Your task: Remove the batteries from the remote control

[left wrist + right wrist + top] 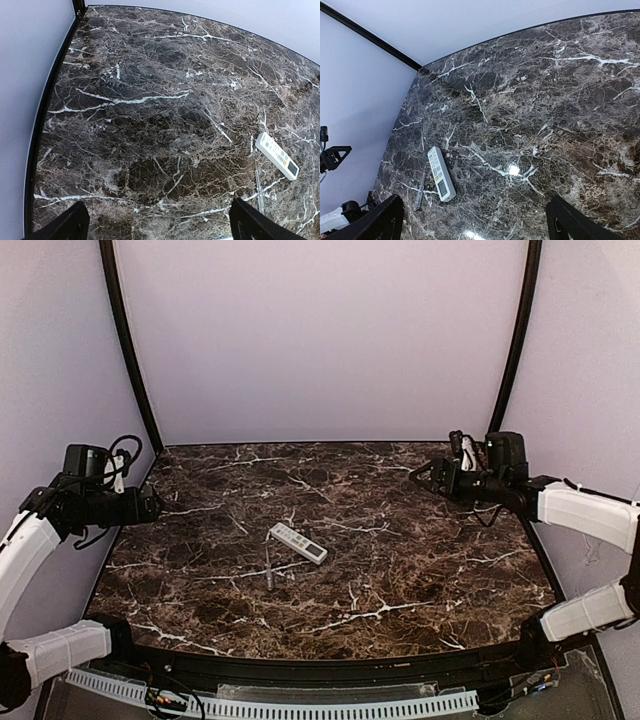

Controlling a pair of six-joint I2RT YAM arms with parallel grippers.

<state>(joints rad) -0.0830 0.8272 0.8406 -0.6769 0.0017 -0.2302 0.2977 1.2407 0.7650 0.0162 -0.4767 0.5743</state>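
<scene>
A: Where's the remote control [298, 543]?
B: Flat in the middle of the desk [420, 580], buttons up. Your left claw [152, 506] and right claw [418, 476] are wide apart, holding nothing, far from it.
A: What's first?
B: I think you reach in and flip it over.

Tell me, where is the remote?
In the top view, the remote lies flat near the middle of the table, a thin grey stick just beside it.
</scene>
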